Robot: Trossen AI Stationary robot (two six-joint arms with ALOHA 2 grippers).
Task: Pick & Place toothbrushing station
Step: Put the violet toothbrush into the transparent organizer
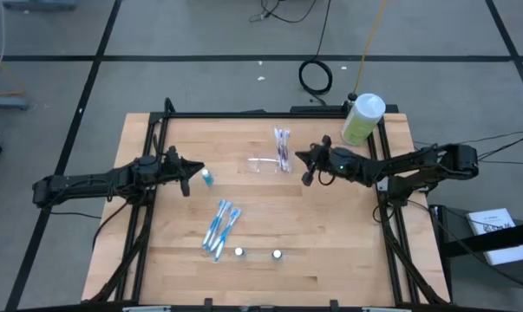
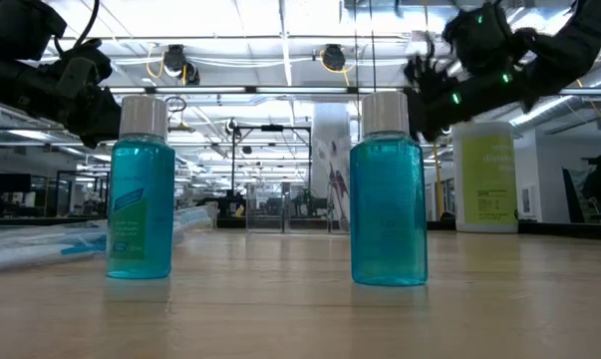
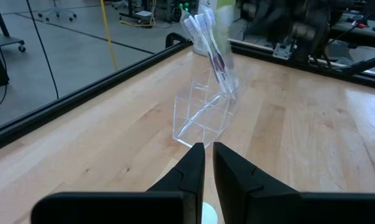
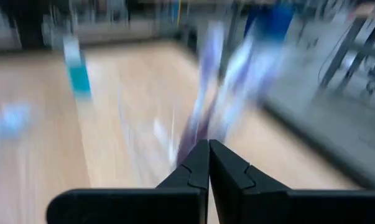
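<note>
The toothbrushing station [image 1: 263, 163] is a small clear plastic tray lying on the wood behind the table's middle, also seen in the left wrist view [image 3: 203, 115]. Purple toothbrushes [image 1: 283, 147] lean out of it, heads up [image 3: 199, 22]. My right gripper [image 1: 306, 163] hovers shut just right of the tray, clear of the table [image 4: 209, 155]. At the left, my left gripper [image 1: 192, 173] has its fingers [image 3: 196, 165] nearly together with nothing between them. It is beside a small blue bottle [image 1: 207, 178], whose white cap [image 3: 209, 214] shows under the fingers.
A green bottle with a white cap [image 1: 362, 117] stands at the far right corner. Blue toothbrushes [image 1: 219, 227] lie left of centre toward the near edge. Two small blue bottles [image 2: 141, 194] [image 2: 388, 194] stand upright near the front edge. A black frame rims the table.
</note>
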